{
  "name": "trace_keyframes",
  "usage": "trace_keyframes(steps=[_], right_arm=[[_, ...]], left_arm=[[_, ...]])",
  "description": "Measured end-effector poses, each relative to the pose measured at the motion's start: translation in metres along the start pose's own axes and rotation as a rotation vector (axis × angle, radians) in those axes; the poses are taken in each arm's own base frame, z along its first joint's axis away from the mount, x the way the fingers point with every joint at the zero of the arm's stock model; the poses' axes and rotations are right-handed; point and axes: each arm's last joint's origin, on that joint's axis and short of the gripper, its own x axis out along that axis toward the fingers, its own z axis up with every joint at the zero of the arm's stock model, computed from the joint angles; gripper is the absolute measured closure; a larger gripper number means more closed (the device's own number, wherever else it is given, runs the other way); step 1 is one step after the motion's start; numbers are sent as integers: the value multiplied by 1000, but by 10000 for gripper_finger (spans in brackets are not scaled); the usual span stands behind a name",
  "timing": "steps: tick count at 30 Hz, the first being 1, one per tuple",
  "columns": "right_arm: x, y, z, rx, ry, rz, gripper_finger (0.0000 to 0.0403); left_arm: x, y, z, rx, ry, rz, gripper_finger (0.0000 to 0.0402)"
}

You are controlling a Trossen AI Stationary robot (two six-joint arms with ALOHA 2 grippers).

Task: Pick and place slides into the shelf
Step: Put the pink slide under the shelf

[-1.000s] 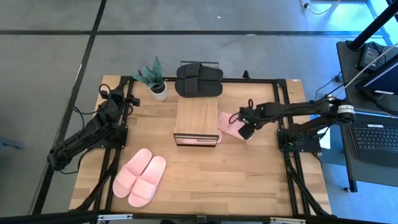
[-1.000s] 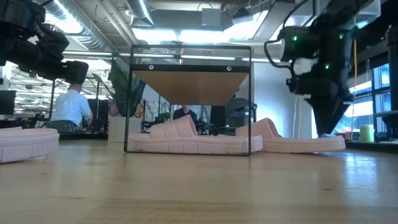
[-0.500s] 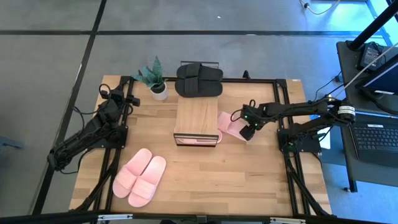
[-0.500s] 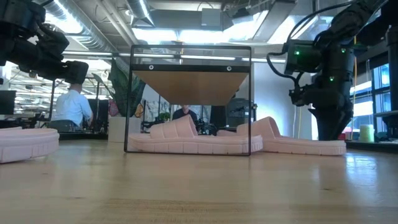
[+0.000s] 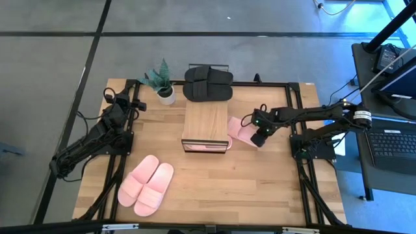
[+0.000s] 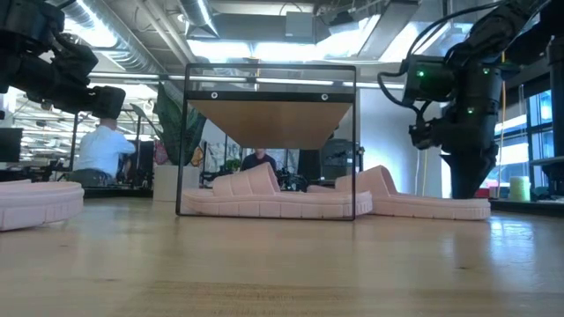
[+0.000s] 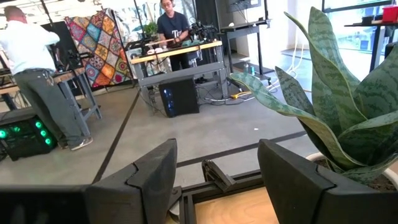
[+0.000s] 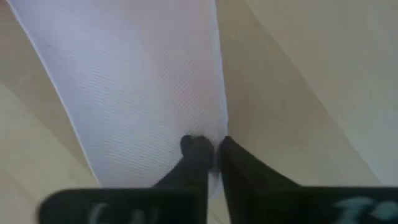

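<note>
A light pink slide (image 5: 238,130) lies flat on the table just right of the shelf (image 5: 205,122). My right gripper (image 5: 259,138) points down and is shut on the end of it farthest from the shelf. Its partner slide (image 6: 264,199) rests sole-down under the shelf's board. A black pair (image 5: 208,83) sits on top of the shelf at its far end. Another pink pair (image 5: 146,184) lies at the near left. My left gripper (image 7: 217,180) waits open at the table's far left, level, with nothing between its fingers. My right gripper pinches the thin edge of the pink slide (image 8: 216,147) between its two fingertips (image 8: 198,149), at the end away from the shelf. The fingers come from above, pointing almost straight down. The slide lies flat, sole on the table (image 6: 414,206).
A potted plant (image 5: 162,83) stands at the far left beside the black pair, close in front of my left gripper. Black frame rails (image 5: 299,123) run along the table's sides. Bare wood lies at the near right (image 5: 260,188). People (image 6: 101,150) are in the room beyond.
My right gripper has sunk onto the end of the pink slide right of the shelf and turned a little about its own axis. The slide has stayed where it lay.
</note>
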Motion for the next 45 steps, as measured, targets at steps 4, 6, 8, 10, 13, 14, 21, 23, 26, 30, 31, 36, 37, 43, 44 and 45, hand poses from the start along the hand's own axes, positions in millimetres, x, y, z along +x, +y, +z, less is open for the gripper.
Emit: trace_keyframes(steps=[4, 6, 8, 10, 13, 14, 21, 23, 26, 30, 31, 36, 37, 43, 44, 45], right_arm=[[0, 0, 2, -18, -14, 1, 384], [-2, 2, 9, -29, -71, -12, 383], [-7, 4, 17, -66, -133, -33, 388], [-9, 4, 21, -109, -157, -36, 390], [-18, 7, 35, -157, -244, -16, 390], [-21, 7, 39, -173, -260, -13, 390], [-27, -2, 53, -245, -324, -33, 391], [-25, -6, 57, -249, -338, -37, 391], [-20, -8, 66, -255, -371, -20, 391], [-10, -8, 76, -292, -404, 10, 391], [-7, -8, 78, -299, -411, 11, 391], [8, -6, 88, -302, -418, 12, 391], [9, -5, 92, -302, -416, 12, 391], [14, 3, 118, -337, -412, 20, 391], [15, 4, 121, -352, -406, 31, 391], [17, 6, 125, -359, -400, 39, 391]], left_arm=[[0, 0, 0, 0, 0, 0, 185], [0, 0, 0, 0, 0, 0, 185], [0, 0, 0, 0, 0, 0, 185], [0, 0, 0, 0, 0, -1, 185], [0, 0, 0, 0, 0, 0, 185], [0, 0, 0, 0, 0, 0, 185], [0, 0, 0, 0, 0, 0, 185], [0, 0, 0, 0, 0, 0, 185], [0, 0, 0, 0, 0, 0, 185], [0, 0, 0, 0, 0, 0, 185], [0, 0, 0, -1, 0, 0, 185], [0, 0, 0, -1, 0, 0, 185], [0, 0, 0, -1, 0, 0, 185], [0, 0, 0, -1, 0, 0, 185], [0, 0, 0, -2, 0, 0, 185], [0, 0, 0, -1, 0, 0, 185]])
